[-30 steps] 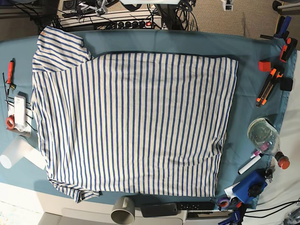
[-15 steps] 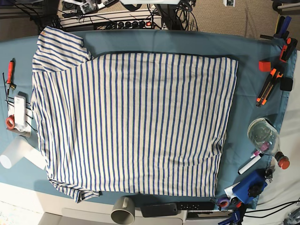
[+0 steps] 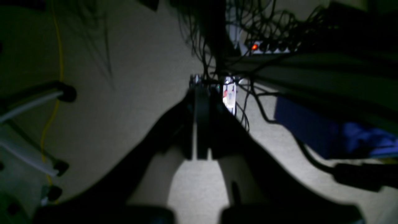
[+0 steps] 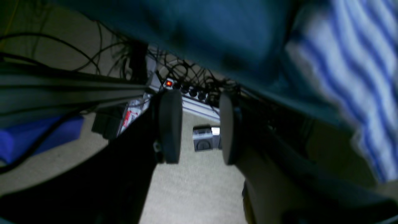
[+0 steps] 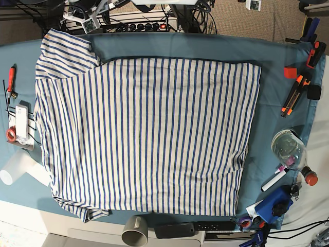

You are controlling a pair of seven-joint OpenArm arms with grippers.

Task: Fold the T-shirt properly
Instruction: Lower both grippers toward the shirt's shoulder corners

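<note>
Looking down from the base view, we see the T-shirt (image 5: 146, 136) lying flat on the teal cloth (image 5: 205, 46) that covers the bench; it takes most of the surface, and one sleeve reaches toward the far left corner. Left of the T-shirt lie a red screwdriver (image 5: 11, 78), a white box (image 5: 21, 122) and a roll of red tape (image 5: 11, 134). Right of the T-shirt we find orange-and-black clamps (image 5: 295, 92), a clear round container (image 5: 288, 146), a marker (image 5: 274, 178) and a blue object (image 5: 272, 203). Beyond the far edge of the T-shirt, past the bench, a power strip (image 5: 146, 24) with a red light sits among many black cables on a beige carpet (image 5: 247, 20).

Both arms hang off the bench. In the left wrist view the left gripper (image 3: 199, 121) has its fingers pressed together on nothing, above the carpet. In the right wrist view the right gripper (image 4: 199, 126) has its fingers partly open and empty, with the edge of the T-shirt (image 4: 351, 71) blurred at its right.
</note>
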